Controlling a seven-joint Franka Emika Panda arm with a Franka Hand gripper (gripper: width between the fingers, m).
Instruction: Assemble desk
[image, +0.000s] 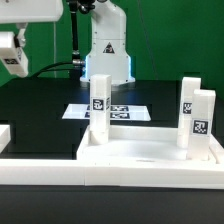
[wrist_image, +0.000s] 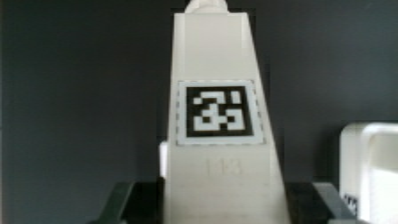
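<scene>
- Wrist view: dark fingers (wrist_image: 128, 203) are sitting nearest the lens, one on each side of a tall white leg (wrist_image: 217, 60).
- The gripper (wrist_image: 222, 200) is clamping that leg at its wide end. The jaws are partway closed, pressing on both flanks.
- The leg is running straight out from the fingers and narrowing toward its far tip. Its square tag (wrist_image: 217, 110) is facing the lens.
- A white part (wrist_image: 368, 160) is showing just beside one finger; I can't tell what it is.
- Exterior view: the gripper (image: 10, 55) is hanging raised and half cut off at the frame edge. A white piece with a dark patch is showing in it, likely the same leg.
- The desk panel (image: 150, 152) is lying on the table (image: 40, 115), low and well apart from the gripper.
- Three upright legs (image: 98, 100) are standing at the panel's corners; I can't tell how firmly they are seated.
- The marker board (image: 125, 110) is lying beyond the panel, well apart from the gripper.
- Step, judged: carrying what looks like the fourth leg to the panel.
- Next move, judged: travelling across to the free corner, keeping the leg upright, clearing the standing legs, then lowering and twisting it in.
</scene>
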